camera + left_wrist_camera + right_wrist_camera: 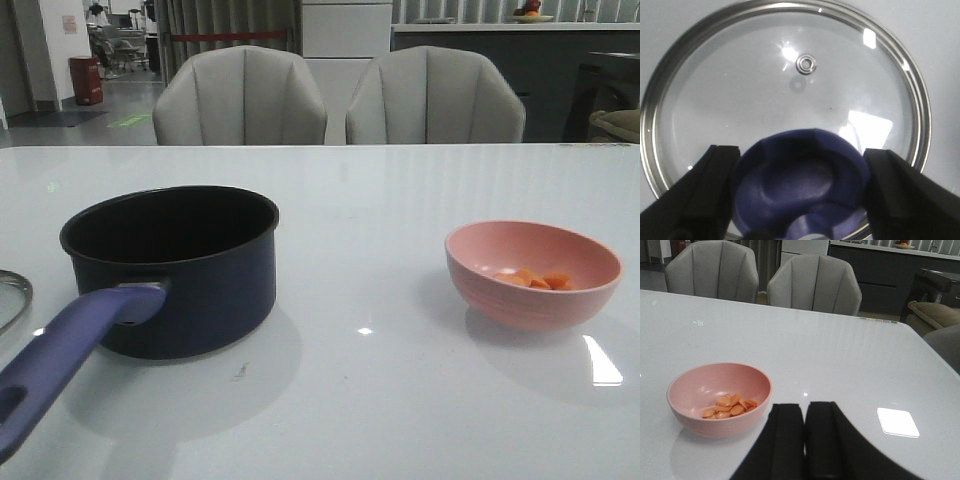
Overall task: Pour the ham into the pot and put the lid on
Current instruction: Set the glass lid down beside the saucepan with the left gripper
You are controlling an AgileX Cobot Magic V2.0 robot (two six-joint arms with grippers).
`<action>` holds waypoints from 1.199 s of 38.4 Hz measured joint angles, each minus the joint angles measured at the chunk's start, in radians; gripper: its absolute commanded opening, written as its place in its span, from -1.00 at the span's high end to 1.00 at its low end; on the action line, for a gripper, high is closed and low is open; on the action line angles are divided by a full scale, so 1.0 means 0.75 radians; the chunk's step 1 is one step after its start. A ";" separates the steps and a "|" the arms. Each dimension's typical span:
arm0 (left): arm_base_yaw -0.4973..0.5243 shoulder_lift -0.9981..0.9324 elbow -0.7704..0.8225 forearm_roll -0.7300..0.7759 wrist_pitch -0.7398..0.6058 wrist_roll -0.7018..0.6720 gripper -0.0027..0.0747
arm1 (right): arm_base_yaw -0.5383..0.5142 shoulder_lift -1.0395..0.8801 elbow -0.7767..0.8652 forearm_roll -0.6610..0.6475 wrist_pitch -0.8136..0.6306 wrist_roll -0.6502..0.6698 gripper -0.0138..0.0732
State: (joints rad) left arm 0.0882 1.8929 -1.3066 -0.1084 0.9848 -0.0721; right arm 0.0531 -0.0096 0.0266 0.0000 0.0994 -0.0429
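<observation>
The pot (170, 270), dark navy with a black inside, stands at the left with its purple-blue handle (60, 360) pointing toward me. The ham (535, 279) is orange chunks in the pink bowl (533, 272) at the right, and also shows in the right wrist view (730, 407). The glass lid (740, 90) lies flat on the table; only its rim (10, 295) shows at the far left of the front view. My left gripper (800, 175) is closed on the blue knob (800, 185). My right gripper (805, 440) is shut and empty, to the right of the bowl (695, 410).
Two grey chairs (240, 100) (435, 95) stand behind the table's far edge. The white tabletop (370, 230) separates the pot from the bowl. Neither arm shows in the front view.
</observation>
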 measured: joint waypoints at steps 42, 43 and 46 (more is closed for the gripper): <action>-0.028 -0.316 0.030 -0.032 -0.032 0.109 -0.80 | 0.000 0.000 0.000 0.000 0.000 0.000 0.32; -0.028 -0.361 0.056 -0.034 -0.047 0.109 -0.80 | 0.000 0.000 0.000 0.000 0.000 0.000 0.32; -0.028 -0.503 0.137 -0.051 -0.086 0.111 -0.80 | 0.000 0.000 0.000 0.000 0.000 0.000 0.32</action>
State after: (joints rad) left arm 0.0669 1.5159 -1.2037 -0.1464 0.9204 0.0113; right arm 0.0531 -0.0096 0.0266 0.0000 0.0994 -0.0429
